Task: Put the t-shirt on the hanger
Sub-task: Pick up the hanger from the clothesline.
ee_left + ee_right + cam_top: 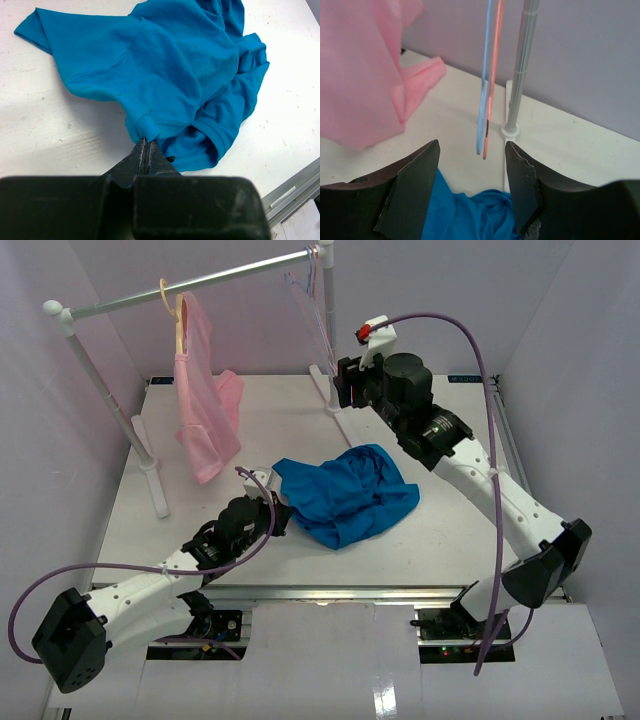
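Bottom centre, the left tool [146, 143] clamps a small fold of the heaped t-shirt [165, 75] on the bench [40, 135]; it may slip. Farther, the right tool [472, 150] gapes before the light-blue hanger [483, 90], just beside a pink hanger [494, 75]: it could snag both.

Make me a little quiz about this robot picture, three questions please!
1. True or false: the blue t-shirt hangs on the rail.
2. What do the left jaws pinch? A) the t-shirt B) the pink garment C) a hanger
3. Fill the gap: the right jaws, pointed at the light-blue hanger, are ____ (open or shut).

Key: 1 false, it lies crumpled on the table; 2 A; 3 open.
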### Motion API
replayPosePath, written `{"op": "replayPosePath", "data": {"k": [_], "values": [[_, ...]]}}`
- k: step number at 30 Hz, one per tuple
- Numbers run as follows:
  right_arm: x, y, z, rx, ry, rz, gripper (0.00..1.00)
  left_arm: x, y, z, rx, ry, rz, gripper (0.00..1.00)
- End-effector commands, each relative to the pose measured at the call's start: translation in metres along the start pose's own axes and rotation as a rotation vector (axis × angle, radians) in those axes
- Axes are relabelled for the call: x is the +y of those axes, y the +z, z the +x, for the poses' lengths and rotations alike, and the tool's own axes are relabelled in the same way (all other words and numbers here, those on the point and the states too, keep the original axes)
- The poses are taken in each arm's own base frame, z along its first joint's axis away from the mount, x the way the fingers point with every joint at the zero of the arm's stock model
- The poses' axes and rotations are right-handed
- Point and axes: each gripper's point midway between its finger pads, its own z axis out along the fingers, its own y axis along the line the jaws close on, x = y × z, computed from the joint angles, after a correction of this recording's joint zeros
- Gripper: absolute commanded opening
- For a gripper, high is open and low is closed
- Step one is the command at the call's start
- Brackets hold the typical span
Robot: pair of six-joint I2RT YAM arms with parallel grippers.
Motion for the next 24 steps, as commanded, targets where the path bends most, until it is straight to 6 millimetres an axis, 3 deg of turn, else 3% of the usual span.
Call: {"op": "replayPosePath", "data": {"k": [1,11,24], "values": [[-0.002,0.015,-0.013,-0.014,-0.046,-0.058,0.61,-0.006,0.001,-0.004,-0.014,0.004,0.03,0.0],[-0.003,0.04,-0.001,0.015,-0.05,-0.054,0.61,-0.013,0.005,0.001,0.025,0.006,0.058,0.0],[0.008,0.067,0.019,0.064,-0.026,-0.093,0.6,-0.017,0.013,0.012,0.079,0.005,0.071,0.0]]}}
